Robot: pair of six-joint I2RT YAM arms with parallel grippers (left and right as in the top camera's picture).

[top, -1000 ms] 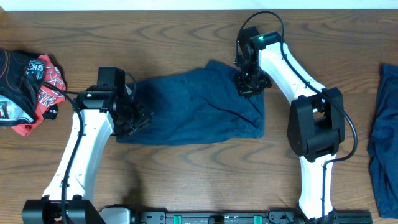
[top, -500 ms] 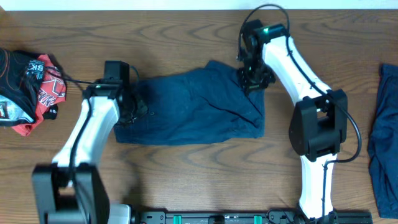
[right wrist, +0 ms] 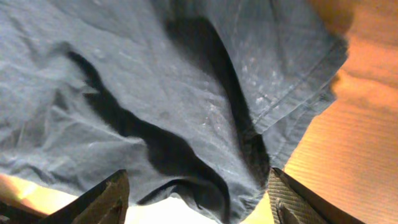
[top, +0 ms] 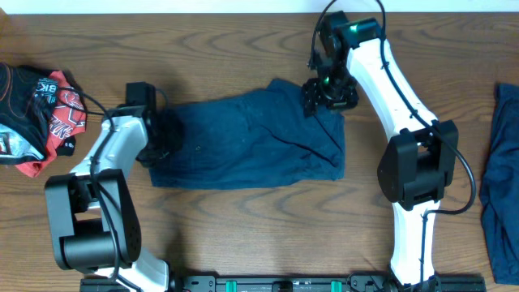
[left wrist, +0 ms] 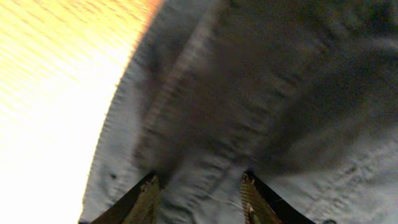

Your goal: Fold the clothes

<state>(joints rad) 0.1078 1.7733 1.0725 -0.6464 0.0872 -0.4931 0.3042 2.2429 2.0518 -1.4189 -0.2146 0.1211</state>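
"Where was the navy garment [top: 251,142]?"
"Flat on the table [top: 243,235]. Another navy piece [top: 503,178] lay well off its right side."
"And the fingers?"
"The left gripper [left wrist: 199,186] was spread over its left hem. The right gripper [right wrist: 199,193] was spread wide above its upper right corner."

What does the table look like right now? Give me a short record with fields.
centre garment: navy cloth lying on the table, roughly rectangular, wrinkled
left gripper: open, at the navy cloth's left edge
right gripper: open, over its far right corner
spare garment: second navy cloth at the table's right edge, partly out of frame
other item: printed cloth in red, black and white, bunched at the left edge
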